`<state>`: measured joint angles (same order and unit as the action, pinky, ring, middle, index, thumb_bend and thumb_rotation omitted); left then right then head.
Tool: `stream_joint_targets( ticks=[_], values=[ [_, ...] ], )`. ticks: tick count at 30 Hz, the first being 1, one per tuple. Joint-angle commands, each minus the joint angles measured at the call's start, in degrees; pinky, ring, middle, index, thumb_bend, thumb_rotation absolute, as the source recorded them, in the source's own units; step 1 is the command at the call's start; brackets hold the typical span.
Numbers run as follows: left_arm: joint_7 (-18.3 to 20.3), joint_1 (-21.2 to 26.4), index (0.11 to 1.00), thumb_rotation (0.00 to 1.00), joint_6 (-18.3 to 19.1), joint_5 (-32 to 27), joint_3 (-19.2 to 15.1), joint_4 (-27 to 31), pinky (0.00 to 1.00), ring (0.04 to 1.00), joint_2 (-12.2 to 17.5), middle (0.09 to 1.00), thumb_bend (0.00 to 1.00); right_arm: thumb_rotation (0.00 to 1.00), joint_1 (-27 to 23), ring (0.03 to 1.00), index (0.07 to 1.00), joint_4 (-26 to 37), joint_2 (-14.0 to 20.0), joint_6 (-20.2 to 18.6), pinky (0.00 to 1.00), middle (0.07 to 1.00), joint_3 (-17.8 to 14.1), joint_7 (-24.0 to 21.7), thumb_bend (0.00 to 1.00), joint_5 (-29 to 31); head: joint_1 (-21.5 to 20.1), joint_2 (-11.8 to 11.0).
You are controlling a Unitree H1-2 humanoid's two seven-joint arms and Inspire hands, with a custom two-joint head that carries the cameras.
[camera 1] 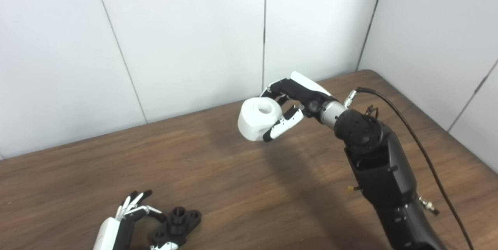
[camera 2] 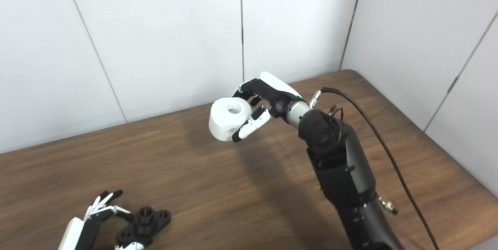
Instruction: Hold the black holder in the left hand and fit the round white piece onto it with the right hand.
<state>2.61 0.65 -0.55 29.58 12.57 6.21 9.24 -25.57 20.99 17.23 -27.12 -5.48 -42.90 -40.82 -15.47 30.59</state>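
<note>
The right hand (camera 1: pixel 290 104) is up in the air above the brown desk (camera 1: pixel 233 180), and its fingers (camera 1: pixel 283 123) are wrapped around the round white piece (camera 1: pixel 258 119). The white piece has a hole in its top, and it hangs well above the wood — it touches nothing but the hand. A thin black cable (camera 1: pixel 420 152) runs along the right arm. Far from there, down at the lower left of the picture, is the black holder (camera 1: pixel 177 226). It has a short round post standing up in its middle and flat ears with holes on its sides. The left hand (camera 1: pixel 126 222) is right beside it, with the holder sitting between the thumb below and the other fingers (camera 1: pixel 136 201) above. The fingers are partly closed around the holder, but the bottom edge of the picture cuts off part of the hand. The holder and the white piece are well apart.
</note>
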Motion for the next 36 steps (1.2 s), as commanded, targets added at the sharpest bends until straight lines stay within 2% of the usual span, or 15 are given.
stream_joint_targets(
  ticks=[1, 5, 9, 13, 23, 36],
  values=[
    [0.2, 0.2, 0.482, 0.04, 0.4, 0.7, 0.9, -1.1, 1.0, 1.0, -0.5, 0.911, 0.52, 0.13, -2.7, 0.851, 0.477, 3.5, -0.5, 0.2, 0.84, 0.796, -0.7, -2.8, 0.51, -1.7, 0.7, 0.0],
    [0.6, 0.3, 0.481, 0.04, 2.1, 2.2, 2.1, -0.8, 1.0, 1.0, -1.3, 0.915, 0.52, 0.13, -2.3, 0.83, 0.478, 6.8, -1.2, 0.2, 0.8, 0.798, 0.3, -6.9, 0.51, -0.7, 4.4, 0.7],
    [0.9, 0.3, 0.481, 0.04, 4.5, 4.7, 3.6, 0.1, 1.0, 1.0, -2.4, 0.912, 0.52, 0.13, -1.7, 0.852, 0.478, 8.5, -1.6, 0.2, 0.86, 0.799, 2.1, -10.0, 0.51, -0.2, 7.4, 1.7],
    [0.6, 0.5, 0.481, 0.04, 5.8, 6.2, 4.8, 0.3, 1.0, 1.0, -3.5, 0.912, 0.52, 0.13, -1.3, 0.854, 0.477, 9.0, -2.2, 0.2, 0.86, 0.814, 3.4, -11.6, 0.51, 0.5, 9.8, 2.7],
    [0.7, 1.4, 0.481, 0.04, 8.3, 8.4, 6.3, 0.3, 1.0, 1.0, -5.8, 0.914, 0.52, 0.13, -1.3, 0.898, 0.477, 9.8, -2.7, 0.2, 0.92, 0.837, 5.6, -12.6, 0.51, 1.9, 15.0, 5.4],
    [1.1, 1.5, 0.48, 0.05, 9.4, 8.8, 7.0, 1.4, 1.0, 1.0, -6.5, 0.916, 0.52, 0.13, 0.3, 0.89, 0.476, 10.3, -3.1, 0.2, 0.86, 0.816, 9.6, -12.0, 0.51, 2.6, 16.0, 7.0]
  ],
)
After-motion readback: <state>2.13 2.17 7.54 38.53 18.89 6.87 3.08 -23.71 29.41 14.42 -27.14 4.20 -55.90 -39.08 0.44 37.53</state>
